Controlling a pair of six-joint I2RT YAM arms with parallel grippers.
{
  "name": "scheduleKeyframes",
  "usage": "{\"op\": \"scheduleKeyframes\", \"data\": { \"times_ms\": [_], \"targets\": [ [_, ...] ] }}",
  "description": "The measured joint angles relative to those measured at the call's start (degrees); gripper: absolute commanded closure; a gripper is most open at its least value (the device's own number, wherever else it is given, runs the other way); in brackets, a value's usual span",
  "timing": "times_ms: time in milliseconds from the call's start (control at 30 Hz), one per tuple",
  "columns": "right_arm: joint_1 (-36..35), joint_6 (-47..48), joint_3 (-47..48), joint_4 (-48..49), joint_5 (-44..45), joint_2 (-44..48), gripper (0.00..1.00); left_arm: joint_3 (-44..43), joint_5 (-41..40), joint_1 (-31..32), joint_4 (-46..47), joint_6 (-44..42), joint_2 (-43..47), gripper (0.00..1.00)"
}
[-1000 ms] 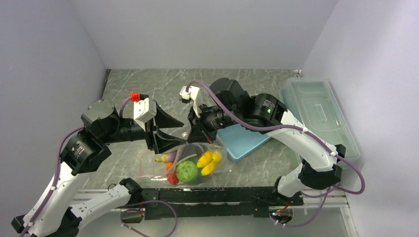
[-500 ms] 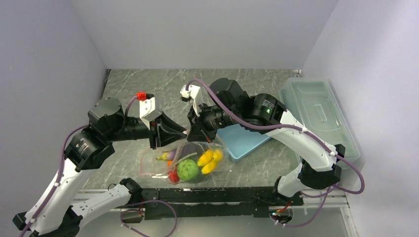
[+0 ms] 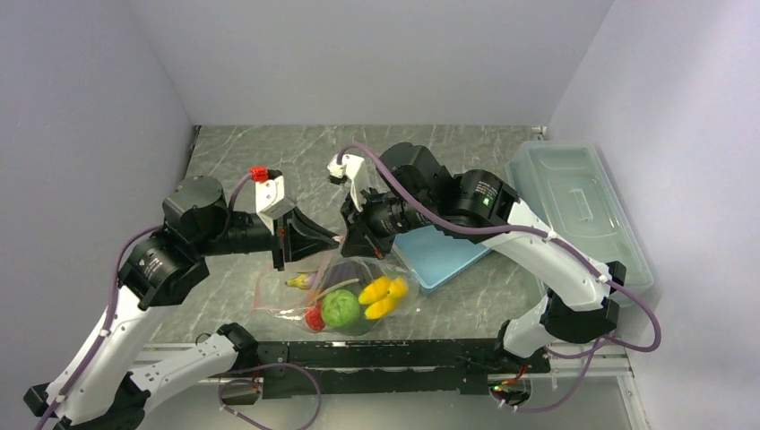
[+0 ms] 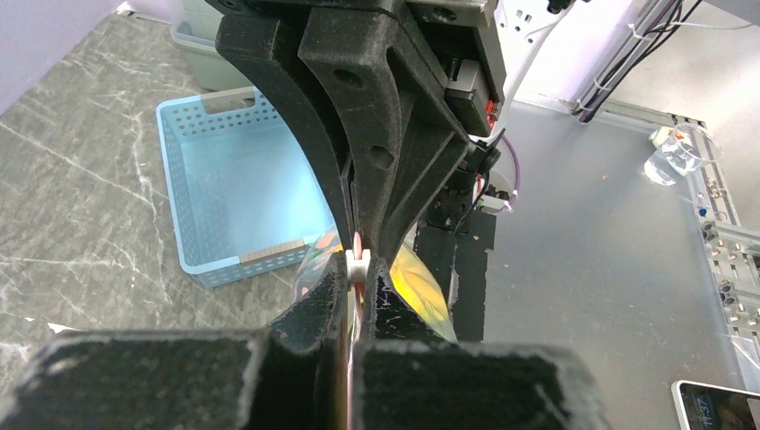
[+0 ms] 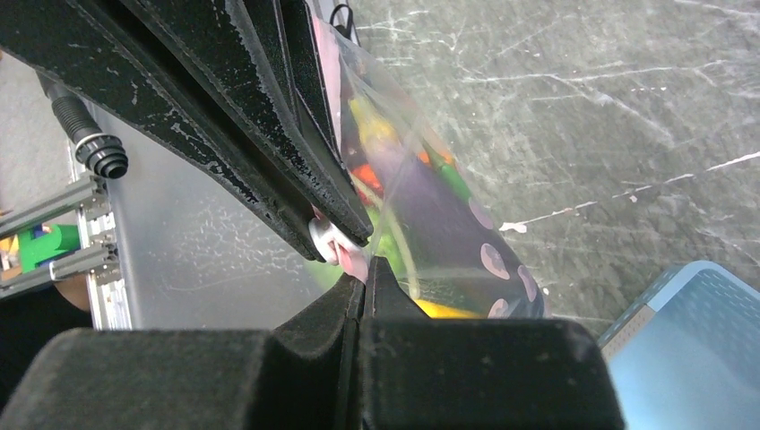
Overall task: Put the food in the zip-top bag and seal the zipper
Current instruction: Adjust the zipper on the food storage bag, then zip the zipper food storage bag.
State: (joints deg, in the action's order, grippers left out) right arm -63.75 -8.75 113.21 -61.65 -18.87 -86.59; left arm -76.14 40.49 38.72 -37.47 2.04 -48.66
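Note:
The zip-top bag [image 3: 345,288] hangs low over the table's front middle, lifted by its mouth. Inside is the food: a green melon [image 3: 341,307], yellow bananas [image 3: 381,296], a dark eggplant [image 3: 310,280] and a red piece [image 3: 314,319]. My left gripper [image 3: 333,240] and right gripper [image 3: 349,245] meet tip to tip at the bag's top edge. In the left wrist view the left gripper [image 4: 360,269] is shut on the pink zipper [image 4: 358,244] by a white slider [image 4: 358,262]. The right gripper [image 5: 366,269] is shut on the same pink zipper [image 5: 352,260], against the clear bag [image 5: 421,206].
A light-blue basket [image 3: 444,255] sits just right of the bag, under the right arm. A large clear lidded box [image 3: 578,210] lies along the right wall. Grey walls close in the left, back and right. A black rail [image 3: 385,354] runs along the near edge.
The left gripper has shut on the zipper strip. The right gripper has stayed shut on it. The bag has barely moved.

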Motion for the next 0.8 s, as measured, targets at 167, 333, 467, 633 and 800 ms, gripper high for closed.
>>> {"op": "scheduleKeyframes", "data": {
  "times_ms": [167,333,467,633,800],
  "targets": [
    [-0.04,-0.33,0.0,0.0,0.92,0.02,1.0,0.0,0.15,0.0,0.02,0.0,-0.2,1.0],
    [-0.2,-0.5,0.0,0.04,2.36,0.33,1.0,0.0,0.15,0.0,0.31,-0.02,-0.24,1.0],
    [-0.2,-0.48,0.0,0.37,3.21,0.98,1.0,0.0,0.13,0.0,0.85,-0.13,-0.22,1.0],
    [-0.24,-0.48,-0.5,1.68,4.39,2.73,1.0,0.0,0.11,0.0,1.92,-1.33,0.11,1.0],
    [-0.26,-0.52,-2.84,4.28,6.36,5.53,1.0,0.0,-0.2,0.0,2.08,-1.81,0.48,1.0]
  ]
}}
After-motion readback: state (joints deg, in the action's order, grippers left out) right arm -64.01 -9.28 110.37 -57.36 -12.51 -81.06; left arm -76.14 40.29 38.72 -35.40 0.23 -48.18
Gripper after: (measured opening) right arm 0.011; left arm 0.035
